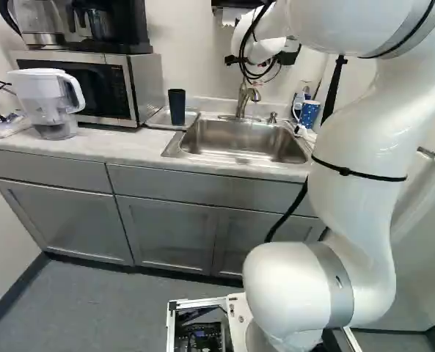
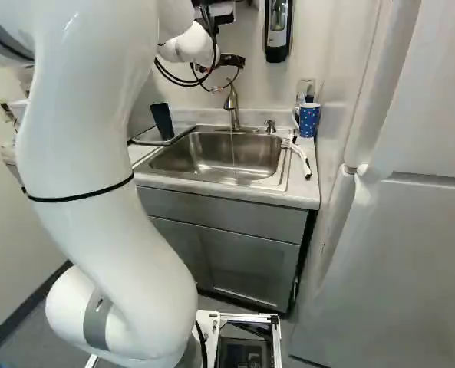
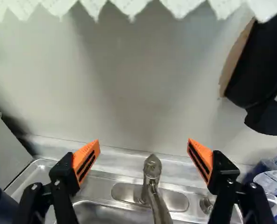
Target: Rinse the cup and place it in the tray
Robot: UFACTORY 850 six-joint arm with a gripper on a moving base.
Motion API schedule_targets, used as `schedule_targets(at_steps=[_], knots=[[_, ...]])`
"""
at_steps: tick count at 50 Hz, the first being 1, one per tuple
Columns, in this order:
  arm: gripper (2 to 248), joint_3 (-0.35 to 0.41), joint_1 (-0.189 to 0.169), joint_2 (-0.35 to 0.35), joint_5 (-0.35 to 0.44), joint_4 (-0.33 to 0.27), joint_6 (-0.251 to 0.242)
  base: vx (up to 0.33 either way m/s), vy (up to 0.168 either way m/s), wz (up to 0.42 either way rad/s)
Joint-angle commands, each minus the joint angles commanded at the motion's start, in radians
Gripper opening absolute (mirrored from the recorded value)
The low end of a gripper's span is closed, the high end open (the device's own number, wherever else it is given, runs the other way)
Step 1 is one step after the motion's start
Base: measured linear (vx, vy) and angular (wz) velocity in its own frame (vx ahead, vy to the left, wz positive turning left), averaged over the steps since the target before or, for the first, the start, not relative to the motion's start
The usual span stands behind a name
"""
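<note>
Our fingers (image 3: 86, 161) stand wide, the faucet (image 3: 152, 172) beyond their gap; approaching off-centre could jolt it. At the sink's (image 1: 239, 139) ten o'clock, the dark cup (image 1: 177, 106) stands on the tray (image 1: 158, 119), where a low swing might topple it.

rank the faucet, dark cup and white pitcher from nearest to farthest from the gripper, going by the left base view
1. faucet: just below the gripper, at the back of the sink
2. dark cup: left of the sink
3. white pitcher: at the far left, by the microwave
</note>
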Motion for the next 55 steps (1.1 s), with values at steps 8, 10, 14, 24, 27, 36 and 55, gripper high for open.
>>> schedule_targets(at_steps=[8,10,14,24,27,36,55], knots=[[247,-0.008,0.02,-0.007,0.0,0.0,0.0,0.0,0.0,0.0],[247,-0.009,0.026,-0.008,0.0,0.0,0.0,0.0,0.0,0.0],[247,-0.008,0.035,-0.007,0.0,0.0,0.0,0.0,0.0,0.0],[247,-0.007,0.054,-0.006,0.0,0.0,0.0,0.0,0.0,0.0],[247,-0.007,0.056,-0.006,0.0,0.0,0.0,0.0,0.0,0.0],[247,-0.007,0.059,-0.006,-0.009,0.0,0.0,0.0,0.0,0.0],[247,-0.007,0.059,-0.006,-0.066,0.0,0.0,0.0,0.0,0.0]])
